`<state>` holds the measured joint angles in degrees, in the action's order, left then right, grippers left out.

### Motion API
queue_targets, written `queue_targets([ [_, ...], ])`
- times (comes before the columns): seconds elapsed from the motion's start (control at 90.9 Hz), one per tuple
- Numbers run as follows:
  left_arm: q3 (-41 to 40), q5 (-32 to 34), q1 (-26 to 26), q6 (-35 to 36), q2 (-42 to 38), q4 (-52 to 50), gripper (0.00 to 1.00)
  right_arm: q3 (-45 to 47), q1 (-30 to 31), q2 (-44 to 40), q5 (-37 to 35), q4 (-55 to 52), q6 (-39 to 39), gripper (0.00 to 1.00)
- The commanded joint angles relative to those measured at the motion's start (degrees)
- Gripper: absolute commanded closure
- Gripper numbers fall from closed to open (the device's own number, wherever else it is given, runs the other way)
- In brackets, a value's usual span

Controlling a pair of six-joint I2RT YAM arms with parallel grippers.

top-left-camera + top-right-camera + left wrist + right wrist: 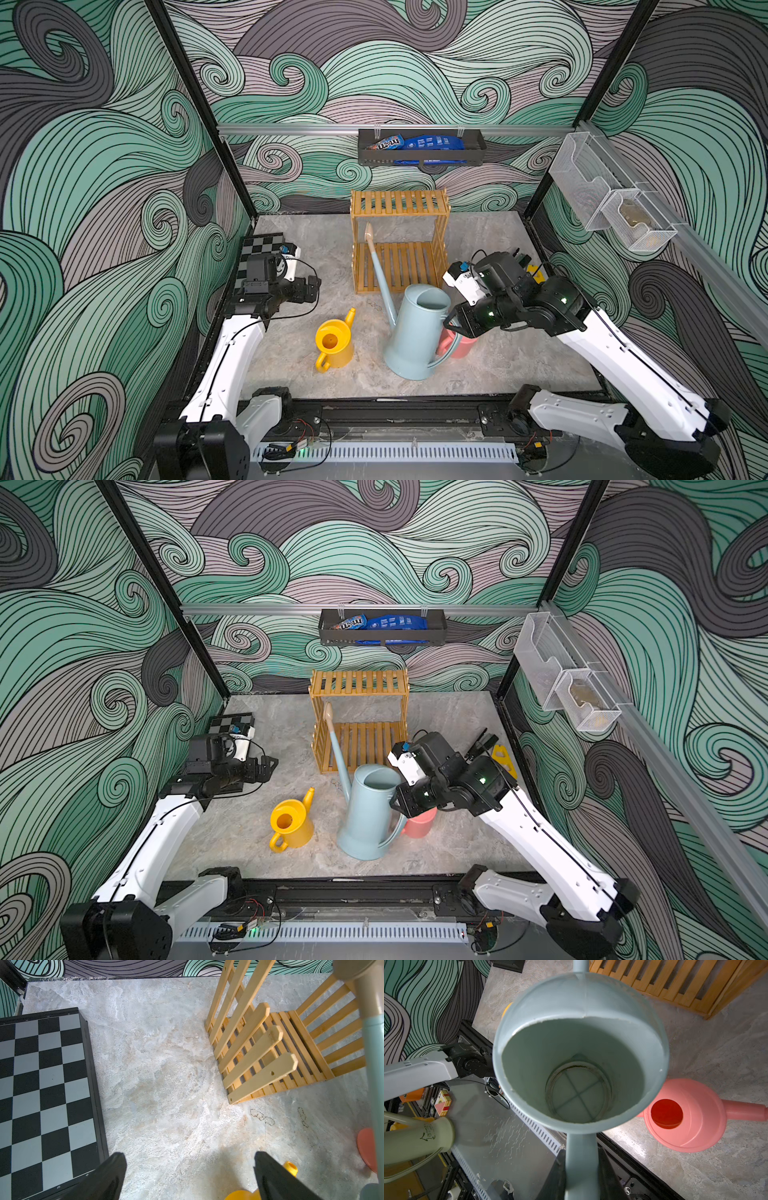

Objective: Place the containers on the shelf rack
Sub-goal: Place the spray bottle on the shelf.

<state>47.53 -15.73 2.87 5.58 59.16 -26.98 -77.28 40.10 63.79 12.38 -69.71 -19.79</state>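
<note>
Pointing away from the right gripper [581,1167], whose jaws pinch its handle, the empty pale blue watering can [415,332] aims its long spout [376,270] toward the shelf rack [399,203]. The empty pink can [685,1115] sits beside those jaws. The left gripper [189,1155] is spread wide, the yellow can [332,343] beside one jaw. An m&m's bag [386,143] lies in the black tray [465,154].

large watering can [415,332] 1 | small watering cans [332,343] 2 | shelf rack [399,203] 1
</note>
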Motion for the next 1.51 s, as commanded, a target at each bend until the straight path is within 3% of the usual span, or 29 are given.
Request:
queue_targets([
  [0.0, 0.11, -1.02, 0.20, -0.18, -0.36, 0.78, 0.01, -0.54, -2.19, 0.81, 4.80, 3.18, -0.11, 1.00],
  [0.66, 0.34, -0.71, -0.57, 0.04, -0.36, 0.79, 0.01, -10.17, -8.81, 16.23, 3.89, 5.51, -2.05, 1.00],
  [1.255, 0.15, -0.45, -0.95, 0.39, -0.44, 1.03, 0.01, -25.95, -6.52, 29.28, -15.27, 6.59, -5.36, 1.00],
  [1.497, 0.10, -0.37, -1.03, 0.39, -0.66, 1.14, 0.01, -26.34, -3.32, 30.43, -22.90, 11.14, -8.41, 1.00],
])
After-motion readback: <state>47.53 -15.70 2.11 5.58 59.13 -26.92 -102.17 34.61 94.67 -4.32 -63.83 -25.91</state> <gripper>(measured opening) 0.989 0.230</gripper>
